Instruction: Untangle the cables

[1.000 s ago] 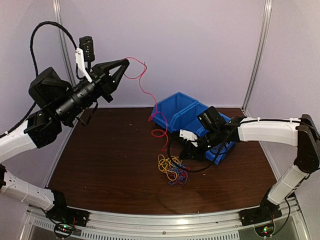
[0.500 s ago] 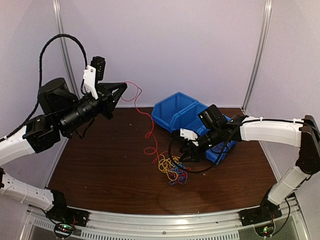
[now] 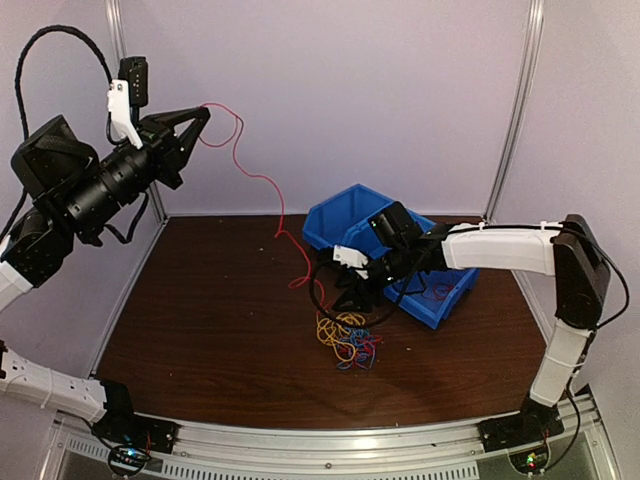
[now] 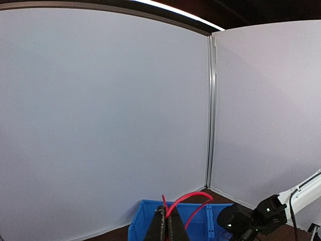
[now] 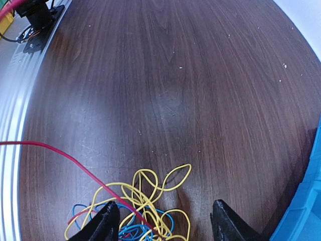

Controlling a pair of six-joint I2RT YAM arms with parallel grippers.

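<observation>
The cables (image 3: 347, 342) lie in a yellow, blue and red tangle on the brown table. One long red cable (image 3: 262, 180) rises out of the tangle to my left gripper (image 3: 203, 112), which is shut on its end high at the back left. In the left wrist view the red cable (image 4: 196, 196) loops out from between the closed fingertips of the left gripper (image 4: 167, 220). My right gripper (image 3: 352, 303) hangs open just above the tangle's far side. In its wrist view the right gripper (image 5: 163, 223) straddles yellow cables (image 5: 150, 191) and blue cables (image 5: 131, 229), and the red cable (image 5: 60, 155) crosses in from the left.
A divided blue bin stands at the back right of the table (image 3: 210, 300), close behind my right gripper. A bin wall (image 5: 312, 198) shows at the right edge of the right wrist view. White walls enclose the back and sides.
My left gripper has swung up and to the left, drawing the red cable further out of the tangle. My right gripper has opened and shifted left over the tangle.
</observation>
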